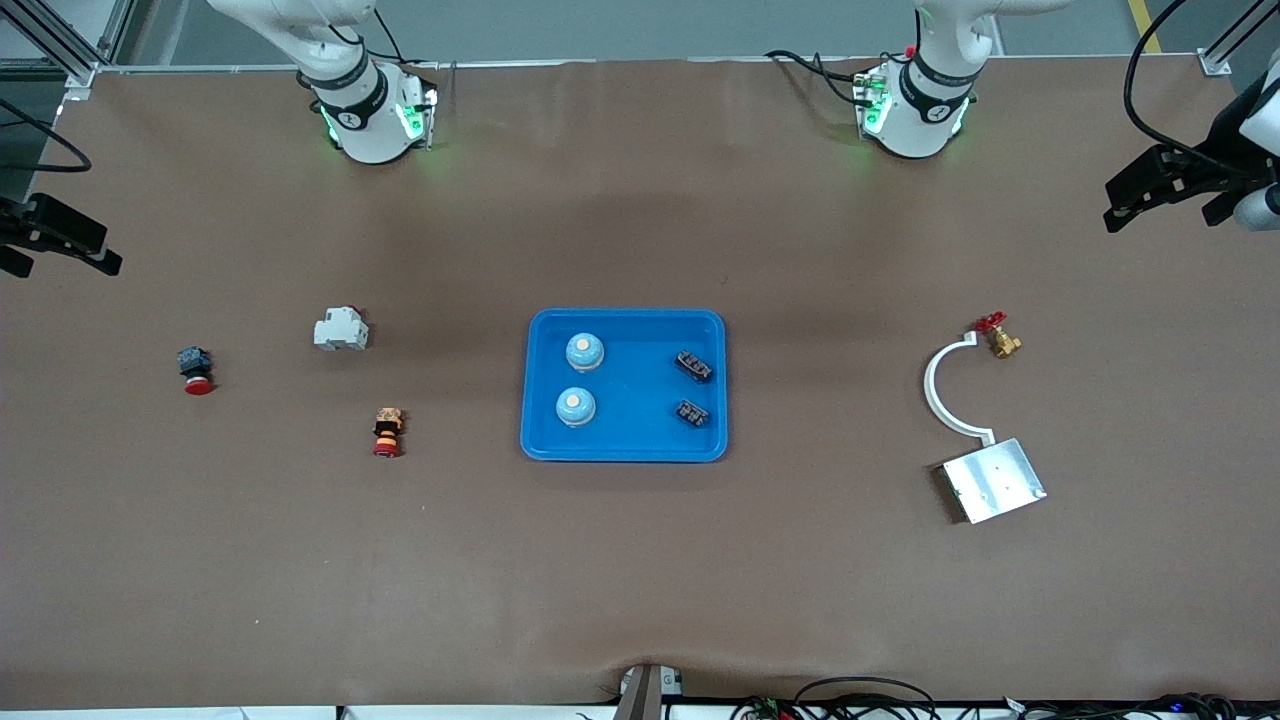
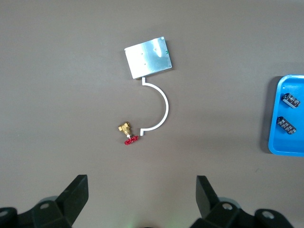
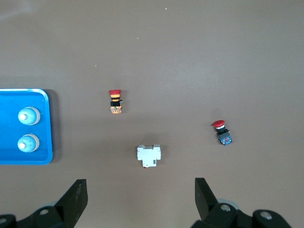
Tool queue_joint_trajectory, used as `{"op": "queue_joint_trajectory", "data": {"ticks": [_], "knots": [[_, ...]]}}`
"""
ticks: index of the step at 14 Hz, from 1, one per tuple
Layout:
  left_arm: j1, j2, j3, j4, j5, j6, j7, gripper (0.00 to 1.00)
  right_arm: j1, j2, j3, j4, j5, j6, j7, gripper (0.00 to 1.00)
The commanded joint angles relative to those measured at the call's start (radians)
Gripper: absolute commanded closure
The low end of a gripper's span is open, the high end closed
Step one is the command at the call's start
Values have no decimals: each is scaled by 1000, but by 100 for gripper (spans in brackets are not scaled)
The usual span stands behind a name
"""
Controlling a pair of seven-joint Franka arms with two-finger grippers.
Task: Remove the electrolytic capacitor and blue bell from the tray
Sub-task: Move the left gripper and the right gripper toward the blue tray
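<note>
The left hand [image 2: 140, 199] hangs wide and empty over the left arm's end of the worktop [image 1: 640, 580], above bare surface near the brass valve [image 2: 126, 129]. The right hand [image 3: 140, 199], equally wide and empty, hangs over the right arm's end near the white breaker [image 3: 149, 155]. In the blue tray [image 1: 625, 447] mid-worktop sit two bells [image 1: 584, 351] and, toward the left arm's end, two capacitors [image 1: 694, 366].

Both end effectors [image 2: 140, 199] [image 3: 140, 202] raised, fingers spread
</note>
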State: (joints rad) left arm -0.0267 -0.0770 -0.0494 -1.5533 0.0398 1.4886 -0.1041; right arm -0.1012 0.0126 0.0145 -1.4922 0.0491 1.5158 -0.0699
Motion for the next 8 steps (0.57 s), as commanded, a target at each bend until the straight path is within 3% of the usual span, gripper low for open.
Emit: {"op": "queue_joint_trajectory", "data": {"ticks": [1, 8], "knots": [[1, 10, 0, 21, 9, -8, 11, 0, 8, -14, -10, -16, 9, 9, 9, 0], [1, 77, -1, 24, 6, 7, 17, 0, 9, -14, -7, -17, 9, 18, 9, 0]]}}
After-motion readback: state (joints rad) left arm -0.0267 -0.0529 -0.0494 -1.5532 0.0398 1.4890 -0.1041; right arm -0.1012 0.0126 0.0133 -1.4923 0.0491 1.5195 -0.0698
